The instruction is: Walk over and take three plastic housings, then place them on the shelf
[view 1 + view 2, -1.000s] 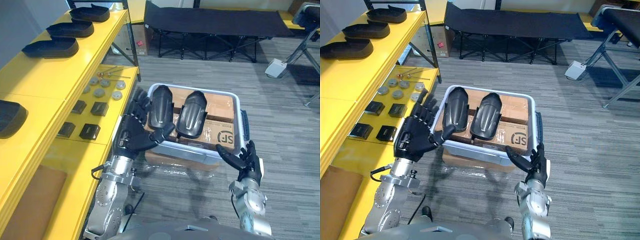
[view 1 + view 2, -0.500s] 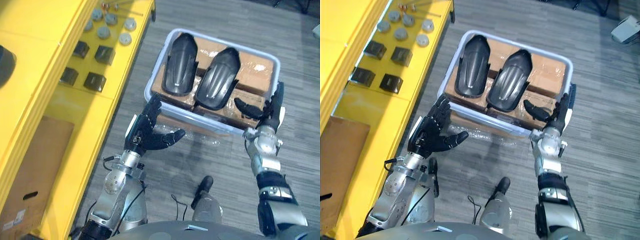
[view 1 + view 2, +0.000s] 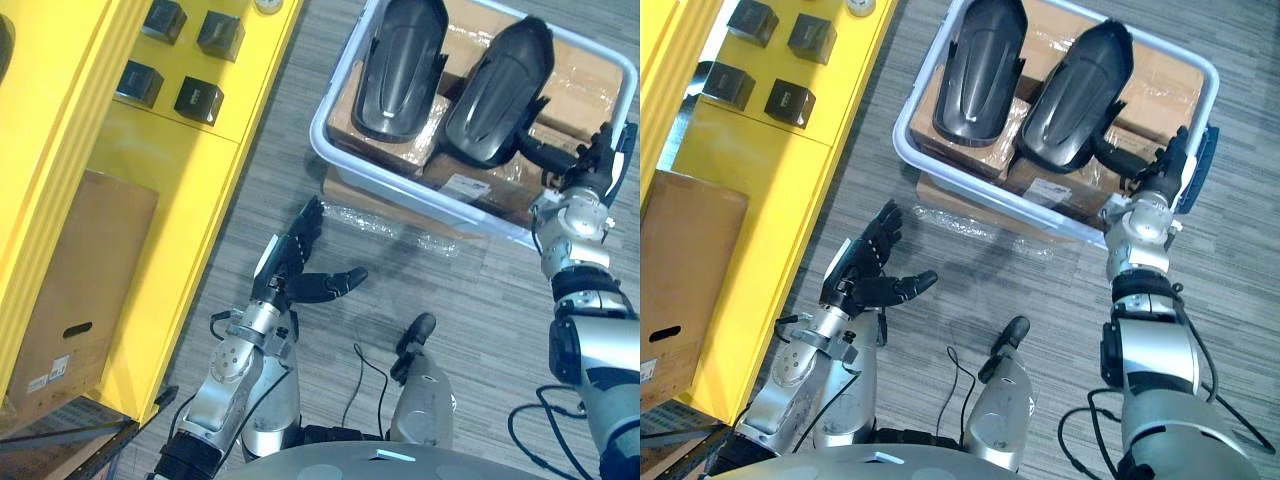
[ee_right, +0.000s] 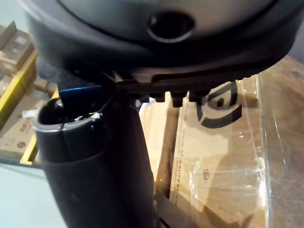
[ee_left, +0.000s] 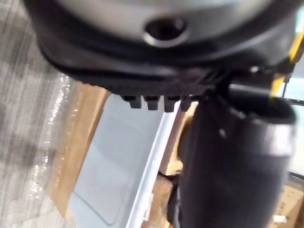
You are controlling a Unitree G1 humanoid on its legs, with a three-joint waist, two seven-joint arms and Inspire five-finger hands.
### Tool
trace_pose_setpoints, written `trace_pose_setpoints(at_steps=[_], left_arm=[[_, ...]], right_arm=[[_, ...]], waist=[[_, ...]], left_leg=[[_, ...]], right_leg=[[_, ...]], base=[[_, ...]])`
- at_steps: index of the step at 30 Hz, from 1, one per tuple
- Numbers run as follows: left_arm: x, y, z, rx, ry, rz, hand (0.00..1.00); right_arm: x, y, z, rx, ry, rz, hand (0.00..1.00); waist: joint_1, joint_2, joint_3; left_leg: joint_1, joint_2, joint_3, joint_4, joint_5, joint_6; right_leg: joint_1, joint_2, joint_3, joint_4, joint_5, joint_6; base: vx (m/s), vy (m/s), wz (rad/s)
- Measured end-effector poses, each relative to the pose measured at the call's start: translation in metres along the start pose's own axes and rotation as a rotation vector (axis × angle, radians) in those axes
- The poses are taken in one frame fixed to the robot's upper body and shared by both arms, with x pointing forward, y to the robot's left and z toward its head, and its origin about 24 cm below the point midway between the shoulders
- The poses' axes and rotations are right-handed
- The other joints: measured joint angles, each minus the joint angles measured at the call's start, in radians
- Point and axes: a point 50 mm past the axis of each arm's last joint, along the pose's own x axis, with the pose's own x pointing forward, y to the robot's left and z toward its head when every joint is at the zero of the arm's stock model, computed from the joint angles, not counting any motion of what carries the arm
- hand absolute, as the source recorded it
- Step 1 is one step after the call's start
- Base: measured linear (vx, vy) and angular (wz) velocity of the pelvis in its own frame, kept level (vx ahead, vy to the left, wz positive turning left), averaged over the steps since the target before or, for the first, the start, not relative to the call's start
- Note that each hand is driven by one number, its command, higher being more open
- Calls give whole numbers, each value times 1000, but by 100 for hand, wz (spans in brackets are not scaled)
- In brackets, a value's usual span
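Inside white bin [image 3: 345,165], 2 plastic housings [image 3: 402,62]; L hand [image 3: 290,275] & R hand [image 3: 590,170] both splayed, empty.

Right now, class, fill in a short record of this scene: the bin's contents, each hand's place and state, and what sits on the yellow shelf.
Container: pale bin, ahead of the robot
Contents: wrapped cardboard boxes with two black housings lying side by side on top, left housing and right housing
Left side: left hand open, over the carpet short of the bin, holding nothing
Right side: right hand open, at the bin's right rim beside the right housing, holding nothing
Storage: yellow shelf on the robot's left, carrying small black boxes
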Motion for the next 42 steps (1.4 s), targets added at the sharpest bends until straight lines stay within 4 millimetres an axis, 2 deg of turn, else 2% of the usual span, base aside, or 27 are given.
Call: trace_pose_setpoints(at_steps=[6, 8, 10, 11, 16, 22, 24, 27, 30, 33, 39, 42], left_arm=[[1, -3, -1, -9, -13, 11, 100], [1, -4, 0, -10, -31, 8, 100], [1, -5, 1, -9, -32, 7, 100], [1, -5, 1, -10, -32, 6, 100], [1, -6, -1, -11, -26, -2, 100], [0, -6, -5, -9, -6, -3, 100], [0, -6, -5, -9, -5, -3, 100], [-1, -3, -5, -13, -2, 28, 100], [-2, 0, -4, -30, -7, 56, 100], [-4, 5, 4, -50, -43, 82, 100], [-15, 20, 27, -55, -132, 144, 100], [-17, 23, 26, -44, -124, 142, 100]], right_arm=[[9, -1, 20, -27, -31, -10, 100], [9, -3, 22, -50, -34, -9, 100], [10, -3, 22, -72, -29, -4, 100], [10, -3, 22, -80, -28, -3, 0], [12, -6, 25, -99, -2, -15, 0], [17, -30, 24, -197, 102, 7, 0], [17, -32, 20, -201, 137, 14, 0], [14, -31, 7, -248, 210, 29, 0], [11, -21, -3, -227, 240, 23, 0], [9, -24, -10, -196, 269, -16, 0], [-5, -23, -39, -157, 312, -70, 0], [-12, -25, -51, -135, 321, -105, 0]], waist=[[13, 9, 17], [14, 12, 20], [12, 12, 20], [12, 12, 21], [11, 13, 21], [8, 13, 21], [8, 13, 21], [11, 12, 21], [14, 12, 21], [22, 9, 23], [39, -15, 22], [40, -35, 16]], left_leg=[[-30, -4, -18, 0, 14, 3], [-31, -4, -24, -3, 23, 10], [-31, -4, -28, -4, 29, 4], [-31, -4, -30, -3, 30, 4], [-24, -2, -39, -6, 34, 2], [6, -1, -37, -53, 61, 0], [17, 0, -38, -63, 66, -1], [38, 1, -42, -79, 71, -4], [56, 1, -43, -86, 73, -4], [81, 0, -48, -93, 74, -6], [164, -1, -47, -172, 102, -11], [192, -1, -48, -224, 130, -13]], right_leg=[[-28, 1, -10, 6, -11, -16], [-31, 1, -12, 17, -11, -16], [-31, 1, -13, 24, -15, -12], [-32, 0, -14, 33, -16, -11], [-34, -4, -17, 67, -37, -11], [-30, -3, -17, 72, -46, -14], [-24, -1, -18, 72, -48, -15], [-2, 1, -28, 72, -54, -20], [16, 2, -32, 70, -56, -21], [47, 2, -44, 68, -59, -24], [101, 6, -48, 64, -77, -35], [117, 12, -47, 46, -77, -33]], base=[[-65, -27, 0], [-35, -40, 4], [-12, -30, 4], [-10, -23, 5], [-31, -25, 4], [-36, -37, 0], [-26, -39, 2], [-9, -34, 6], [-2, -27, 5], [-7, -22, 9], [-8, -27, 6], [-19, -35, 6]])
